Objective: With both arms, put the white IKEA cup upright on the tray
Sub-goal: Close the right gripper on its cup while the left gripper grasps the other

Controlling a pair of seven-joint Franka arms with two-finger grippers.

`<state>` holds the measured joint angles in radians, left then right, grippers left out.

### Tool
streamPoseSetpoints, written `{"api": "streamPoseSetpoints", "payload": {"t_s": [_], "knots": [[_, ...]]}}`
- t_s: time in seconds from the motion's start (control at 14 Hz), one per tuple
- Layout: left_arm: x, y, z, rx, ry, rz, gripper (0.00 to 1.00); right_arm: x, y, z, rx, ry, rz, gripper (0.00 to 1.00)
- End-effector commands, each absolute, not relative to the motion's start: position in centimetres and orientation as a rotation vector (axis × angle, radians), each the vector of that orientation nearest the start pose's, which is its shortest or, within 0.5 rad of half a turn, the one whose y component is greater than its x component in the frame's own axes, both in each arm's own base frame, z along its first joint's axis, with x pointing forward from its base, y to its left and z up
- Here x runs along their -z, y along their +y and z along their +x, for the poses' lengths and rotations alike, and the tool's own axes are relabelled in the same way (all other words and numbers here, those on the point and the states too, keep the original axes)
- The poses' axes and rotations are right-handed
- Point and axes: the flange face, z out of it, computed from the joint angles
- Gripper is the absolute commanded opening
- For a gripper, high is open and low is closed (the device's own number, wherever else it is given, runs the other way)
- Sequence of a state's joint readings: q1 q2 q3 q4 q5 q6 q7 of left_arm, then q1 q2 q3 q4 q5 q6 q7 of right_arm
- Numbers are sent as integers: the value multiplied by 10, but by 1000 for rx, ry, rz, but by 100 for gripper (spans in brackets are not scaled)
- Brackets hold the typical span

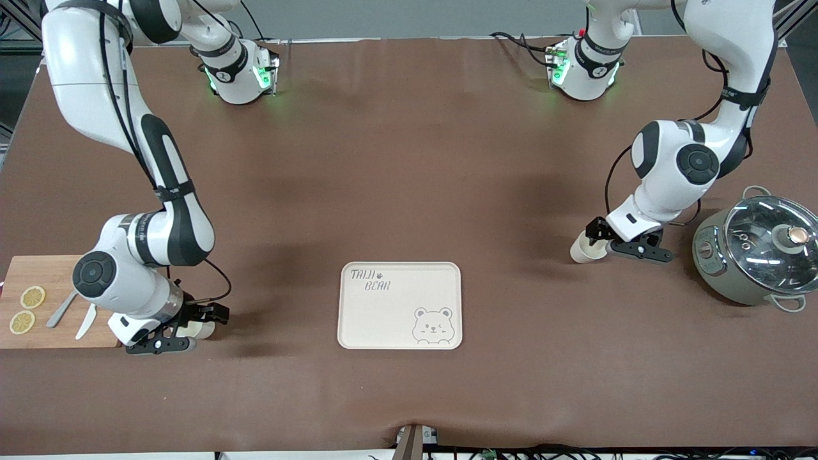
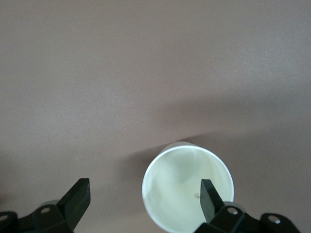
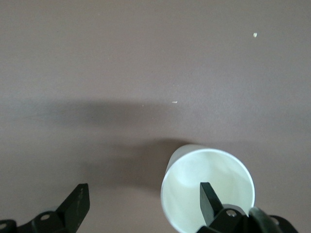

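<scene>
A: Where are the cups?
B: Both off the tray (image 1: pixel 358 319), at either end of it. One cup (image 2: pixel 187 191) sits at the left gripper (image 2: pixel 146 199), another cup (image 3: pixel 208 189) at the right gripper (image 3: pixel 143 204).
A: Jaws?
B: Apart on both, one finger inside each rim.

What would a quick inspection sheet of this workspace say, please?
Surface: brown table cover, lightly creased.
Job's things: tray bare; board-side cup; pot-side cup.
Clutter: cutting board with lemon slices and cutlery; lidded pot.
Hands: left hand open, one finger inside the pot-side cup; right hand open, one finger inside the board-side cup.
Cables: black cables along both arms.
Surroundings: grey floor and metal frame parts behind the table.
</scene>
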<state>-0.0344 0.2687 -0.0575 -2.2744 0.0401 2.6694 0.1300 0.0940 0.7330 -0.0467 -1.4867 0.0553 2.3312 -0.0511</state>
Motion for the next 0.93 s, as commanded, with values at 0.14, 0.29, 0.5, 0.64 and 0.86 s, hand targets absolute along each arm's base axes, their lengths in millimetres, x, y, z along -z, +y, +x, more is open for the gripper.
{"api": "streamPoseSetpoints", "payload": {"t_s": [0.14,0.29,0.5,0.64,0.86], "knots": [[-225,-47,541,241,435,-3089,100,-232,33,732,197,-294,-3129,83],[-218,-32,540,238,447,-3085,100,-232,26,732,194,-356,-3127,41],[-213,-19,535,213,440,-3086,0,-233,19,733,194,-340,-3129,2],[-214,-19,536,218,443,-3085,0,-234,19,733,199,-334,-3128,0],[-215,-21,537,223,447,-3084,0,-237,28,734,209,-322,-3119,0]]}}
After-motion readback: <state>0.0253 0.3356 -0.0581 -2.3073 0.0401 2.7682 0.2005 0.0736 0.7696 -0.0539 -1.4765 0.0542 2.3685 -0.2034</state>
